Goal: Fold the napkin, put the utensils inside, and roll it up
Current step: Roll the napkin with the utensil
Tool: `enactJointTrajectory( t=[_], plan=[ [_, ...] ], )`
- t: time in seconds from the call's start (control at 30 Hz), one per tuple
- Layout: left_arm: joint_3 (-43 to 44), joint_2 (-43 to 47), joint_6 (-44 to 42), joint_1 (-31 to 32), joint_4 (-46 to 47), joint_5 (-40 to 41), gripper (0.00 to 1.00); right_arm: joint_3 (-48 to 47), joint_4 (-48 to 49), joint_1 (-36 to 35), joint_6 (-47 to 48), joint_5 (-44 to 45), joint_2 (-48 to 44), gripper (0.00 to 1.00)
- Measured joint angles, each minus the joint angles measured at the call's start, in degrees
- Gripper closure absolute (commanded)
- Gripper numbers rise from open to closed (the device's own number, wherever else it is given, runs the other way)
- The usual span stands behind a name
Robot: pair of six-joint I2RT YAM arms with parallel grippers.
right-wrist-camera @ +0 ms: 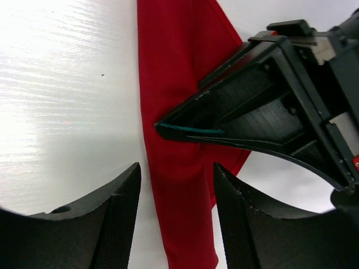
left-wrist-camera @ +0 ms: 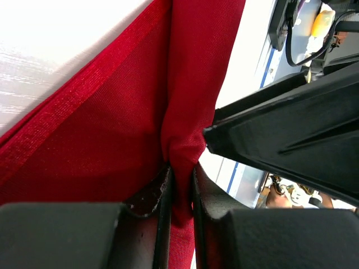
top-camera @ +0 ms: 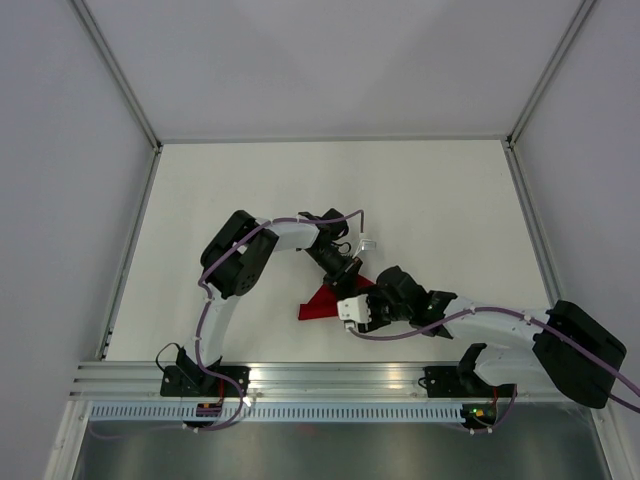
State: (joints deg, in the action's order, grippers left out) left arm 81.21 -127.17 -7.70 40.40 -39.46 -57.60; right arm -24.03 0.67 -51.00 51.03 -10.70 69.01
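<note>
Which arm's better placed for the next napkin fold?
Left, probably. The left hand is shut on a pinched ridge of the napkin, so it can pull the fold; the right hand is open, only straddling the cloth.

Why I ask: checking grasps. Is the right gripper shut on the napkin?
No: in the right wrist view the right gripper is open, straddling the napkin without pinching it.
</note>
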Motion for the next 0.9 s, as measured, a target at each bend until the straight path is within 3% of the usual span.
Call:
enactJointTrajectory(
  t=[0.23,0.33,0.43,0.53,0.6,0.9],
  plan=[
    [0.09,-0.17,0.00,-0.04,-0.72,0.00,0.98,0.28,0.79,-1.75,0.09,1.60,2.08,0.43],
    [0.11,-0.24,-0.02,-0.07,-0.98,-0.07,0.98,0.09,2.32,-2.29,0.26,2.03,3.50,0.49],
    [0.11,-0.28,0.00,-0.09,-1.11,-0.07,0.98,-0.33,3.34,-2.51,0.52,2.32,5.05,0.61],
    [0.11,-0.31,-0.02,-0.15,-1.29,0.04,0.92,-0.55,3.78,-2.54,0.70,2.67,5.92,0.73],
    [0.13,-0.31,-0.02,-0.20,-1.38,0.13,0.81,-0.66,3.91,-2.67,0.96,2.93,6.14,0.85],
    [-0.57,1.68,0.26,-1.14,-0.44,2.36,0.59,-1.42,2.93,-2.78,1.07,2.84,6.71,0.93]
  ],
)
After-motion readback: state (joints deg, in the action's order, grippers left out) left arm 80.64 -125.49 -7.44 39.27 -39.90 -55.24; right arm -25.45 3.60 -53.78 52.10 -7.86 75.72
